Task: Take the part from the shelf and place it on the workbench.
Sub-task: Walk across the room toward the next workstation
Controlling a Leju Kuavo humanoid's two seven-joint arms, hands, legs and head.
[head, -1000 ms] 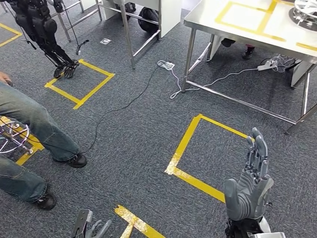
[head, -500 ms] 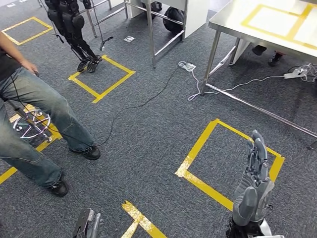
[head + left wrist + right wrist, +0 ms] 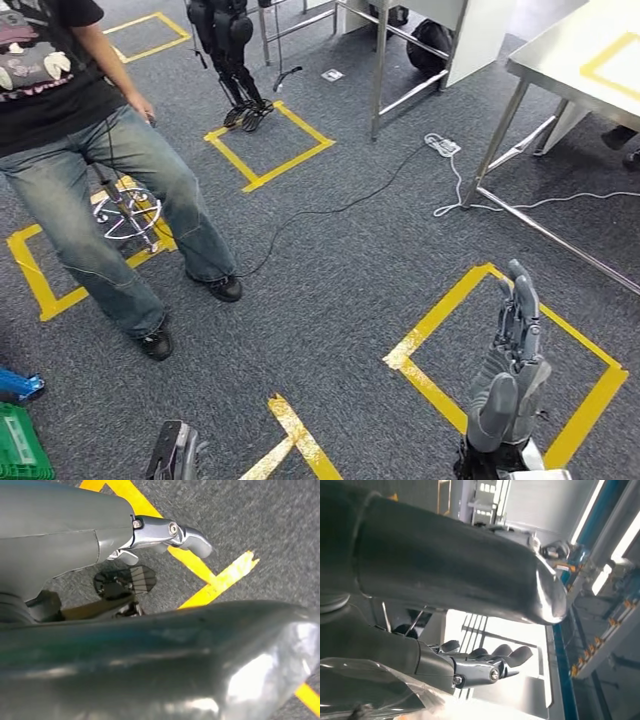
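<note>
Pointing up, right hand [image 3: 512, 375] raised, fingers straight, empty.

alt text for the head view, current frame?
The robot's right hand is raised, empty, fingers up, over a yellow tape square on grey carpet. A person in jeans sits at left on a stool with a round metal base; another robot's legs stand behind, and a steel table at upper right.

Open carpet [image 3: 332, 300] ahead, person [image 3: 98, 170] sitting left, black cable [image 3: 332, 210] across floor, steel table legs [image 3: 494, 150] right
</note>
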